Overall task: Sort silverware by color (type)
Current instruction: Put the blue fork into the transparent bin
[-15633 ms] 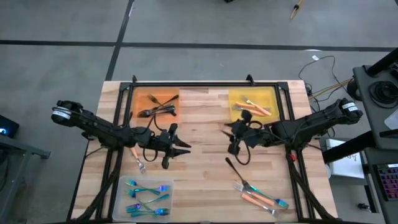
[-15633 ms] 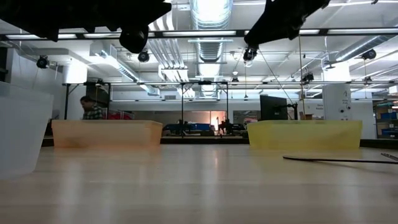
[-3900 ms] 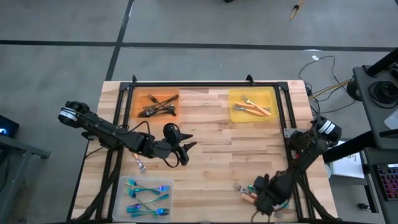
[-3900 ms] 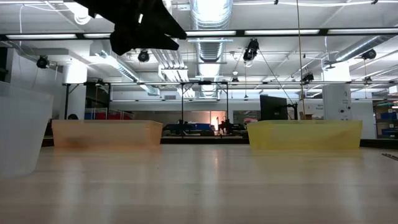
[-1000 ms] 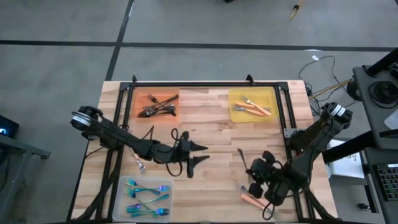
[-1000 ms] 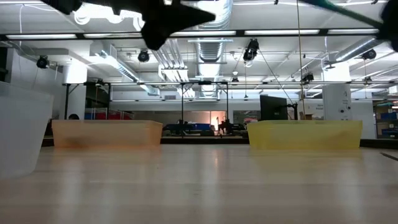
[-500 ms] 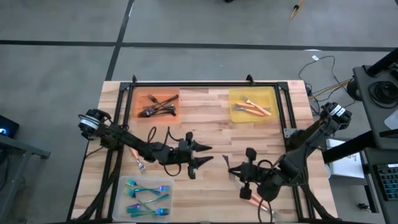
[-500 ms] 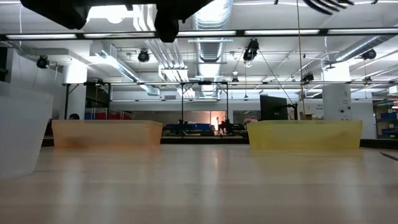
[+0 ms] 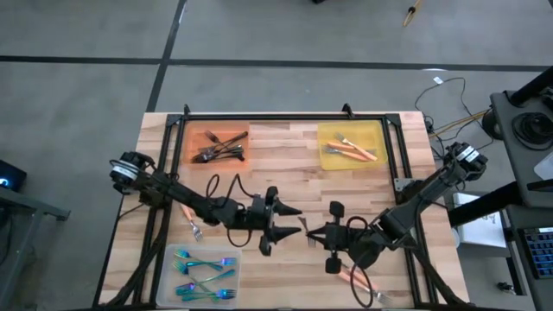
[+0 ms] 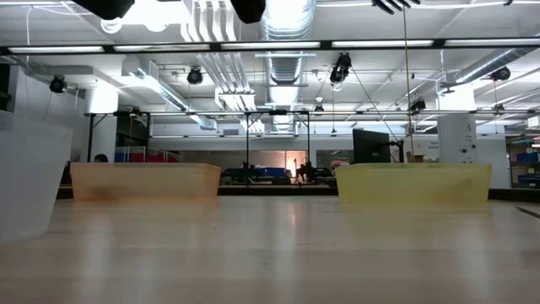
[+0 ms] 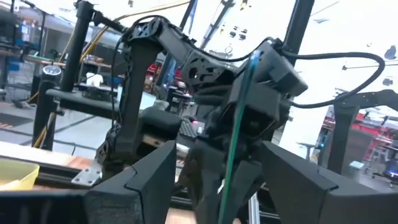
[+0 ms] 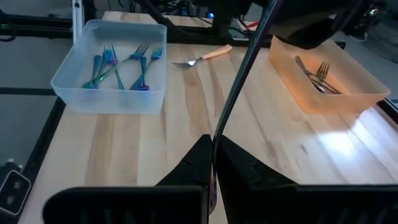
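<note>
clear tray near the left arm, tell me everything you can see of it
The clear tray is a shallow rectangular tub of frosted, see-through plastic with a rounded rim. It sits flat at the table's front left corner. Several shiny blue-teal forks lie crisscrossed inside. Neither pincer touches it.

The silverware lies in 3 kinds: dark grey forks (image 9: 218,147) piled crosswise in the orange tray at the bench's far left corner, orange-handled pieces (image 9: 350,149) in the yellow tray at the far right corner, and blue-teal forks (image 9: 203,276) heaped in the clear tray at the near left corner. 1 orange-handled fork (image 9: 190,219) lies loose on the bench near the left edge, two more orange-handled pieces (image 9: 353,278) near the near right edge. A slim teal utensil (image 12: 239,93), probably a fork, is held tilted above the bench's middle.
</note>
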Available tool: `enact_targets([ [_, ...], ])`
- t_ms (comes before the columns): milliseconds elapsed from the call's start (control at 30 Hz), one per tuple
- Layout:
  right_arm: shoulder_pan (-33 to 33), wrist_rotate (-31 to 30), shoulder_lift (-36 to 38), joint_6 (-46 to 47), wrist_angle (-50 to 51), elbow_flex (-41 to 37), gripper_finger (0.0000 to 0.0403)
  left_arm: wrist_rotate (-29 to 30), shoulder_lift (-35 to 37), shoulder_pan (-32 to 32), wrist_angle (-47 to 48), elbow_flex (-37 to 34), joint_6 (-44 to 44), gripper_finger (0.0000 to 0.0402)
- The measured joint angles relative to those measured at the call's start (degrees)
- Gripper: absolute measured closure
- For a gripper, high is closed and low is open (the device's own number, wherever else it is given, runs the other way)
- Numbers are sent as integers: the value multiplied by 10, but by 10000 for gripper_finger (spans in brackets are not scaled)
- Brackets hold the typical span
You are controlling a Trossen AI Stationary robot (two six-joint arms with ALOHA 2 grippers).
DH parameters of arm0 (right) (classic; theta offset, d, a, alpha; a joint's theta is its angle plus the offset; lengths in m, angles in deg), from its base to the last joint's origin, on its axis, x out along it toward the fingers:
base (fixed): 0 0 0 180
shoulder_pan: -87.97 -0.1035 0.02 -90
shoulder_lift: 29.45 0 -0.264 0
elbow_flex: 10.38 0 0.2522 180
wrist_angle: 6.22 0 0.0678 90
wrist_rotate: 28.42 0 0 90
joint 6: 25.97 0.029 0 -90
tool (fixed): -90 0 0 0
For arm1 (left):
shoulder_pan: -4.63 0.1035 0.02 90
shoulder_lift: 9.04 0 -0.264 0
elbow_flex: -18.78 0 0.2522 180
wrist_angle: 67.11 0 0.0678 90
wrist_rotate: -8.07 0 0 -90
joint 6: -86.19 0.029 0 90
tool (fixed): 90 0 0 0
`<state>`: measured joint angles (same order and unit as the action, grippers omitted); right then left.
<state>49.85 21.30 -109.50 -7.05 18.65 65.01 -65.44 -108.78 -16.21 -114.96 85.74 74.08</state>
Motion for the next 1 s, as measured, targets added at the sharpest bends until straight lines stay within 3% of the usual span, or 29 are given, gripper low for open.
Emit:
enact_targets([
  [300,10,32,-4,-12,-2,0,394,-11,0,-1,11,24,-8,190],
  [467,15,33,-8,-21,-6,0,394,-25,0,-1,22,38,-9,210],
  [600,15,33,-7,-24,-7,0,394,-26,0,-1,36,41,-9,256],
  [833,15,35,-7,-26,-8,0,394,-42,0,-1,36,41,-8,387],
  [1000,15,38,-7,-19,-10,0,394,-45,0,0,36,41,-4,397],
])
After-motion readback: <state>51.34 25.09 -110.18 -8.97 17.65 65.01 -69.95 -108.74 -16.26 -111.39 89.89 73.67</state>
